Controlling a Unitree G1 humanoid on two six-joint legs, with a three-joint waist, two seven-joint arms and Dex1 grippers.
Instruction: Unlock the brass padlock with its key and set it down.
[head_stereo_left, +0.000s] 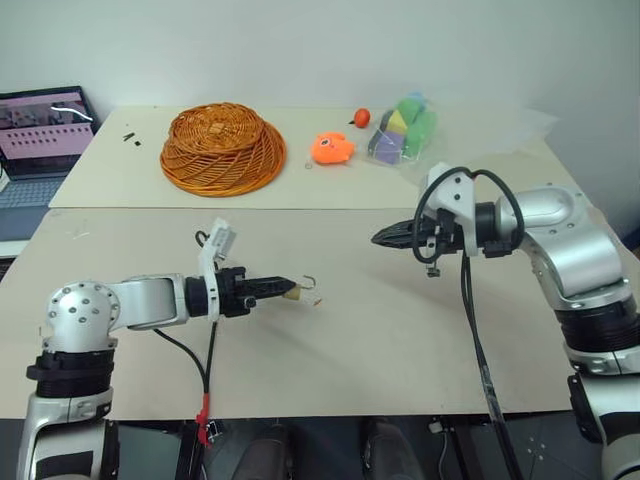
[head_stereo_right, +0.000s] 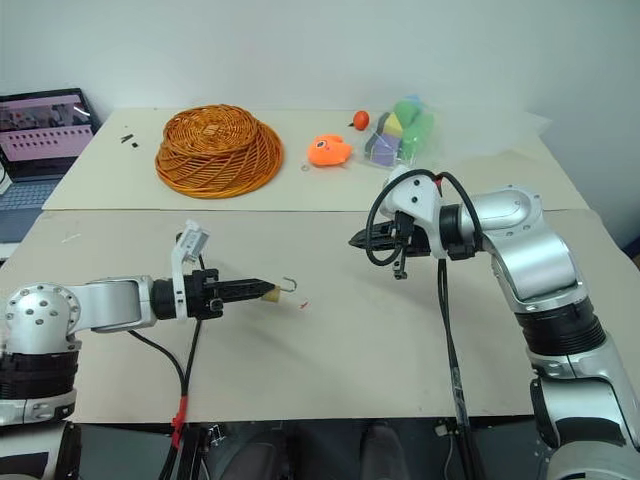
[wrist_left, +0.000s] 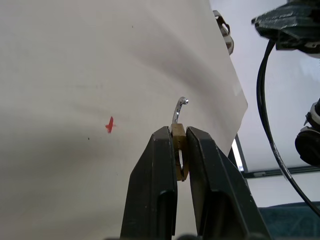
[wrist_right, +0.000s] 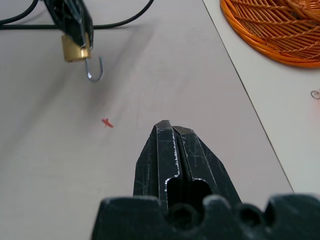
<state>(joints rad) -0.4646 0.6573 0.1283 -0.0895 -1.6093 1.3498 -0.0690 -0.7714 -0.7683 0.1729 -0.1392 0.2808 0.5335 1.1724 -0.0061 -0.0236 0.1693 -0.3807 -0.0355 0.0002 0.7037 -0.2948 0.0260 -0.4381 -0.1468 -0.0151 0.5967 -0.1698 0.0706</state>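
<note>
Basket (head_stereo_left: 223, 150) lies overturned on far table (head_stereo_left: 120, 175).

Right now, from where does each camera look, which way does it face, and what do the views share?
Left and right eye views: on the head, facing forward and down over the table; both arms show.
Left wrist view: along the left gripper, shut on the brass padlock.
Right wrist view: along the shut right gripper, down across the table toward the padlock.
Shared: padlock, its shackle open, and red mark.
</note>
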